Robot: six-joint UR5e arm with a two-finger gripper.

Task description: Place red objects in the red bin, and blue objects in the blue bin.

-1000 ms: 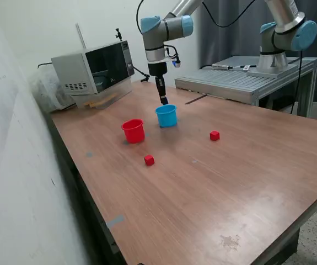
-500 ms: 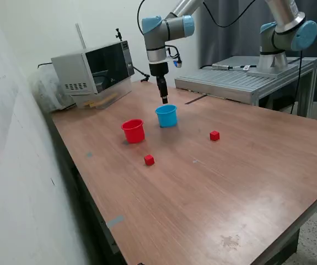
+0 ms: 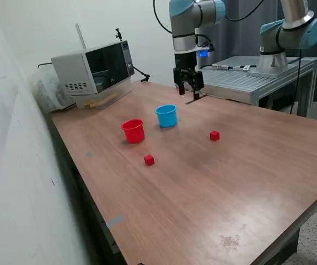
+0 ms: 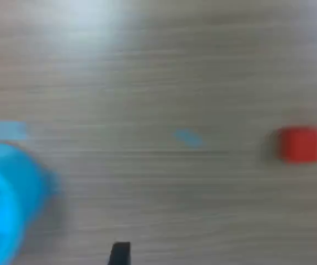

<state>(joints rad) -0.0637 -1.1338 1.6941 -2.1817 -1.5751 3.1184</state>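
The light blue bin (image 3: 166, 116) stands upright on the wooden table, with the red bin (image 3: 133, 131) to the exterior view's left of it. One red cube (image 3: 149, 160) lies in front of the red bin. The other red cube (image 3: 214, 135) lies to the exterior view's right of the blue bin. My gripper (image 3: 189, 93) hangs open and empty above the table, to the right of the blue bin. The blurred wrist view shows the blue bin (image 4: 4, 201), a red cube (image 4: 300, 144) and my gripper (image 4: 224, 258), its fingertips wide apart. No dark blue cubes show.
A microwave (image 3: 95, 69) stands at the table's back on the exterior view's left. A metal platform (image 3: 246, 80) with a second arm (image 3: 290, 33) stands behind on the right. The wall runs along the left table edge.
My gripper has risen from just over the blue bin and moved toward the exterior view's right and front, turning about its axis. The cubes and bins have not moved.
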